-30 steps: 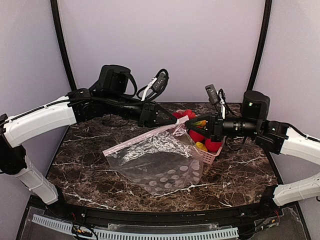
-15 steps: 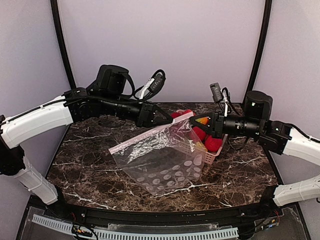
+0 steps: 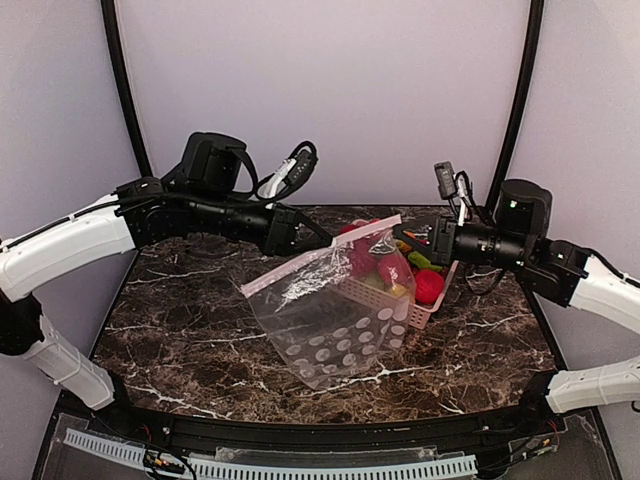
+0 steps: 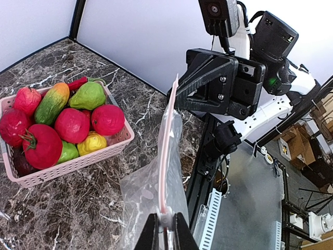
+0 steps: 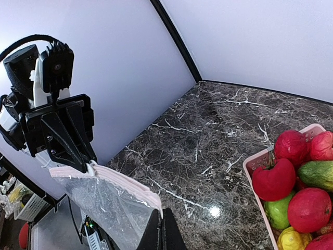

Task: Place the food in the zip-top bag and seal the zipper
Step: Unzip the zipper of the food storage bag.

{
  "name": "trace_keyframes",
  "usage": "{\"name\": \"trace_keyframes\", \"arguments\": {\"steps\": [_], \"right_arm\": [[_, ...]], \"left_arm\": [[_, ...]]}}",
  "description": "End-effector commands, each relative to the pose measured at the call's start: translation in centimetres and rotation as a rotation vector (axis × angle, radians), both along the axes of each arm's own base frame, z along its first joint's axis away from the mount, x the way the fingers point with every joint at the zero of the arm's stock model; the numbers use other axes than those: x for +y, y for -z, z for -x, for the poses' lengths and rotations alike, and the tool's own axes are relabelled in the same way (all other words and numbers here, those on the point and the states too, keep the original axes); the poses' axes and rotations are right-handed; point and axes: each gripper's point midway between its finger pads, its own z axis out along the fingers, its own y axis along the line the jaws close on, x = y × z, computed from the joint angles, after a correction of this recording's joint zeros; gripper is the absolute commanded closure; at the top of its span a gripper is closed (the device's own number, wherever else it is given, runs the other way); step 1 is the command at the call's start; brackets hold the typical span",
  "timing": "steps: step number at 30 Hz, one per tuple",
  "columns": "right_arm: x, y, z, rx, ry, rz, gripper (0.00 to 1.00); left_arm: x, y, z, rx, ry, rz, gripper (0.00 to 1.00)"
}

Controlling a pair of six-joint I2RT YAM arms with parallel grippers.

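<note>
- Closest to the arm bases, the zip-top bag (image 3: 330, 325) hangs over the middle of the dark marbled surface (image 3: 180, 330), with its dotted lower part toward me. The bottom corner is low, and I can't tell if it touches.
- The zipper (image 4: 165, 156) is the top edge of the hanging bag. From the top camera it sits tilted, low at the left end and high at the right.
- The left fingers (image 4: 156, 229) are clamped on the zipper. The pink strip is squeezed between both of them in the left wrist view.
- The right fingers (image 5: 155, 232) are pressed together on the strip at its high end, with no visible gap.
- From the right wrist, the strip spans from my right grip across to the left grip, and a short length carries on past it. I can't tell if the mouth is sealed.
- The pink lattice basket (image 4: 78, 161) sits on the surface just behind and to the right of the bag, partly seen through the clear film.
- The food (image 4: 71, 125) is piled in that basket. It is mostly red round pieces, plus a green pear shape, a green-orange long one and a yellow one.
- The lilac back wall (image 3: 330, 90) is farthest out.
</note>
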Motion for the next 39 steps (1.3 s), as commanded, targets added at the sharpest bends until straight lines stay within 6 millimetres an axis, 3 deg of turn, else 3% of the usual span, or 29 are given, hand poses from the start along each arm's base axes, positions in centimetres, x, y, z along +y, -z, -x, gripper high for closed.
{"name": "trace_keyframes", "arguments": {"steps": [1,12,39], "right_arm": [[-2.2,0.2,-1.8,0.004,0.115,0.006,1.0],[-3.5,0.5,-2.9,0.014,0.165,0.021,1.0],[-5.2,-2.0,-5.0,-0.059,0.236,0.08,1.0]], "left_arm": [[2.7,0.3,0.2,0.03,-0.057,-0.029,1.0],[4.7,1.2,-0.1,0.065,-0.086,-0.051,0.99],[8.6,2.0,0.2,0.083,-0.115,-0.136,1.0]]}}
